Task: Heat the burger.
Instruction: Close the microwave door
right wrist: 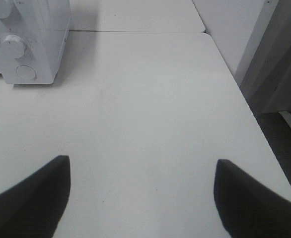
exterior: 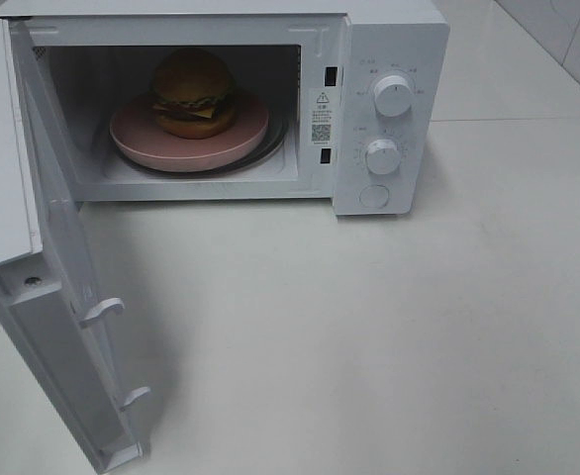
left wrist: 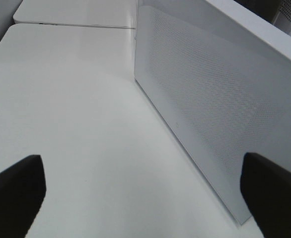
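Over a white counter [exterior: 369,327], the left end effector [left wrist: 143,198] hangs wide open, its dark fingers [left wrist: 14,191] far apart with nothing between them, near the perforated face of a microwave [exterior: 389,59] door [left wrist: 210,99]. The right end effector [right wrist: 143,198] is likewise spread wide and empty above bare counter, well apart from the microwave's control corner, which shows ahead of it. Nearest the high camera, the white door stands swung wide open on the left, its inner face turned toward the middle, with two latch hooks [exterior: 102,311] jutting from it near the free edge. A bare stretch of counter lies between the door and the oven front. Farther back, the cavity stands open. A round pink plate [exterior: 250,139] sits inside, and the burger [exterior: 193,91] rests upright on the middle of the plate, glossy brown bun on top, with yellow cheese, green lettuce and a dark patty showing at its side. To the right of the cavity, a sticker [exterior: 321,117] marks the frame, and the control panel carries an upper knob [exterior: 393,96], a lower knob [exterior: 382,155] and a round button [exterior: 374,196] beneath them. Beside the microwave, farther back on the right, a seam [exterior: 518,120] crosses the counter.
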You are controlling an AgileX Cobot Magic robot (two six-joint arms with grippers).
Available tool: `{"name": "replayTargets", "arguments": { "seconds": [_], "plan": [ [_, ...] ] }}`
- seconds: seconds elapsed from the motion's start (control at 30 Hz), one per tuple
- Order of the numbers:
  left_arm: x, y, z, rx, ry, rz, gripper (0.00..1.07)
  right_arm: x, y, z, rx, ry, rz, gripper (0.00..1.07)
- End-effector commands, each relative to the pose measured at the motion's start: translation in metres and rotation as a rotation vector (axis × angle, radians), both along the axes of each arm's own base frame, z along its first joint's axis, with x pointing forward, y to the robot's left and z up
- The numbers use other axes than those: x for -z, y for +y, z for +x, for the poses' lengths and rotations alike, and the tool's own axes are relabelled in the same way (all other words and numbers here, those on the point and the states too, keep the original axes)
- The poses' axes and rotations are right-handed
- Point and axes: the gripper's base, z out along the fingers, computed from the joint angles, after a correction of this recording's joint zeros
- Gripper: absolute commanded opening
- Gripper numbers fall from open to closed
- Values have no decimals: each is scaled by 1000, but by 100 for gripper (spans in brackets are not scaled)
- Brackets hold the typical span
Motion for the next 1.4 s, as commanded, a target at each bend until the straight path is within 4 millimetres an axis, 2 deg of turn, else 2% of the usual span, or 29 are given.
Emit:
{"name": "replayTargets", "arguments": {
  "seconds": [0.03,0.47,0.63,0.73,0.77,0.87,1.03,1.07,1.1,1.17,1.2,1.23,1.27,1.3,1.33,1.37,1.4],
  "plan": [
    [1,-1,-2,3,-10,0,100,0,0,-3,-2,-37,-1,75],
    [1,-2,-2,11,-10,-21,100,0,0,-3,-2,-37,-1,75],
    [1,0,6,-9,38,-29,99,0,0,-3,-2,-37,-1,75],
    [-8,-1,9,-14,29,-66,98,0,0,-3,-2,-37,-1,75],
    [-18,-1,10,-14,-16,-78,98,0,0,-3,-2,-37,-1,75],
    [-29,0,14,-23,-84,-82,98,0,0,-3,-2,-37,-1,75],
    [-30,2,21,-39,-99,-73,93,0,0,-3,-2,-37,-1,75],
    [-29,3,25,-45,-110,-71,87,0,0,-3,-2,-37,-1,75],
    [-29,3,25,-45,-110,-71,87,0,0,-3,-2,-37,-1,75],
    [-27,4,30,-55,-144,-74,73,0,0,-3,-2,-37,-1,75],
    [-27,4,30,-55,-144,-74,73,0,0,-3,-2,-37,-1,75],
    [-26,5,34,-63,-178,-77,61,0,0,-3,-2,-37,-1,75],
    [-26,5,34,-63,-178,-77,61,0,0,-3,-2,-37,-1,75],
    [-24,5,37,-69,-203,-79,45,0,0,-3,-2,-37,-1,75],
    [-23,6,39,-73,-214,-79,37,0,0,-3,-2,-37,-1,75],
    [-23,6,39,-73,-214,-79,37,0,0,-3,-2,-37,-1,75],
    [-19,7,43,-80,-226,-79,23,0,0,-3,-2,-37,-1,75]
  ]
}}
